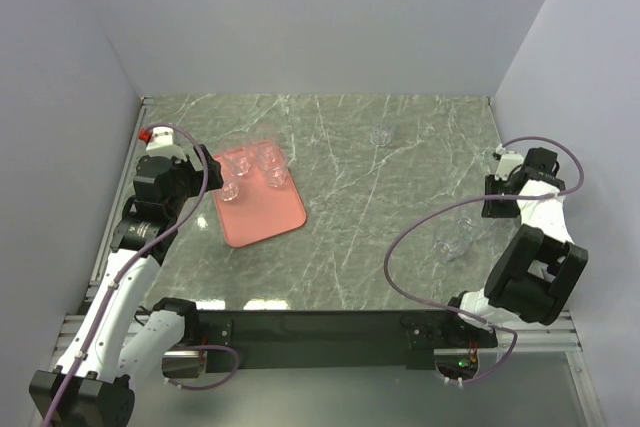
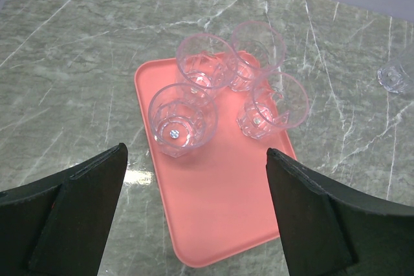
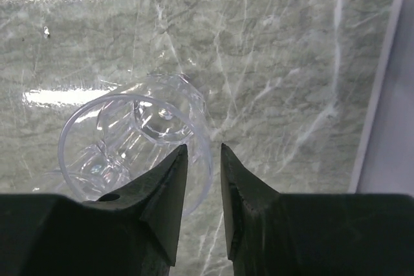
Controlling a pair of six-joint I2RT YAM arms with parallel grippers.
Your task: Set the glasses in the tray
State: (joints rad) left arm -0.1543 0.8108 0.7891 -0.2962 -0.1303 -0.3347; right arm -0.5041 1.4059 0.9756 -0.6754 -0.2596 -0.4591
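- Left end effector: far left, beside the tray, fingers wide apart, holding nothing.
- Tray: left of centre on the worktop. Four glasses stand upright, clustered at its far end.
- Fifth glass: upper centre, on the worktop, well apart from the tray.
- Sixth glass: lower right, on the worktop.
- Right end effector: fingers narrowly apart, the sixth glass's rim seemingly in the gap. Whether it is clamped cannot be told.

Bright, even overhead light; shadows faint. White glare bars streak the grey-green marbled tabletop at upper left of the right wrist view, where the clear round drinking glass glints, slightly soft.
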